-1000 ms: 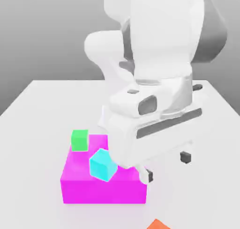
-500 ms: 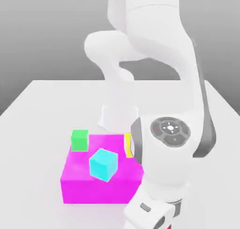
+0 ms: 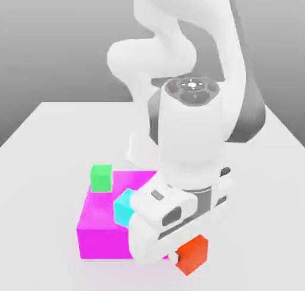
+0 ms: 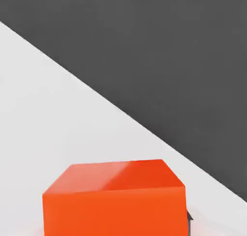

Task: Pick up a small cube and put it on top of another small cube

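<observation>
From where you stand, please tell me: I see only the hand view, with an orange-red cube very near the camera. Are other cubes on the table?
Observer: Yes. In the exterior view a green cube sits at a back corner of a big magenta block.
Operator: Is there any other one?
Observer: A cyan cube is also on the magenta block, partly hidden behind the hand.
Operator: And where is my orange-red cube relative to that block?
Observer: It is at the gripper, by the block's front corner on the exterior view's right, not above the block.
</observation>
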### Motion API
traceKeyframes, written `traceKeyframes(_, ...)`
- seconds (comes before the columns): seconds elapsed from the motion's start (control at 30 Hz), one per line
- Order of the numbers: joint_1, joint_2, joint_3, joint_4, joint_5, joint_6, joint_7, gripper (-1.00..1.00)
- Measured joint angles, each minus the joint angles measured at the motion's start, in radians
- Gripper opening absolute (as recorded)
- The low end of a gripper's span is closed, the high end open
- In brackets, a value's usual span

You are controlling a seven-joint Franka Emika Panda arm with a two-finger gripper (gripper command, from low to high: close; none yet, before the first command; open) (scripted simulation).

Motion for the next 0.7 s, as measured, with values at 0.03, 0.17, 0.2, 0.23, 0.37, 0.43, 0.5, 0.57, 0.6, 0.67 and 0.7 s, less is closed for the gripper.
traceKeyframes(0.03,-0.009,-0.035,-0.008,-0.021,-0.005,-0.014,0.031,-1.00)
traceKeyframes(0.17,-0.059,-0.179,-0.024,-0.108,-0.043,-0.068,0.170,-1.00)
traceKeyframes(0.2,-0.070,-0.215,-0.024,-0.129,-0.056,-0.081,0.208,-1.00)
traceKeyframes(0.23,-0.081,-0.252,-0.022,-0.151,-0.070,-0.095,0.245,-1.00)
traceKeyframes(0.37,-0.146,-0.396,-0.011,-0.237,-0.129,-0.147,0.400,-1.00)
traceKeyframes(0.43,-0.172,-0.428,-0.005,-0.274,-0.149,-0.140,0.453,-1.00)
traceKeyframes(0.5,-0.177,-0.385,-0.006,-0.298,-0.149,-0.073,0.462,-1.00)
traceKeyframes(0.57,-0.181,-0.325,-0.004,-0.320,-0.143,0.008,0.459,-1.00)
traceKeyframes(0.6,-0.181,-0.307,-0.005,-0.326,-0.142,0.033,0.459,1.00)
traceKeyframes(0.67,-0.181,-0.307,-0.005,-0.326,-0.142,0.033,0.459,1.00)
traceKeyframes(0.7,-0.181,-0.307,-0.005,-0.326,-0.142,0.033,0.459,1.00)
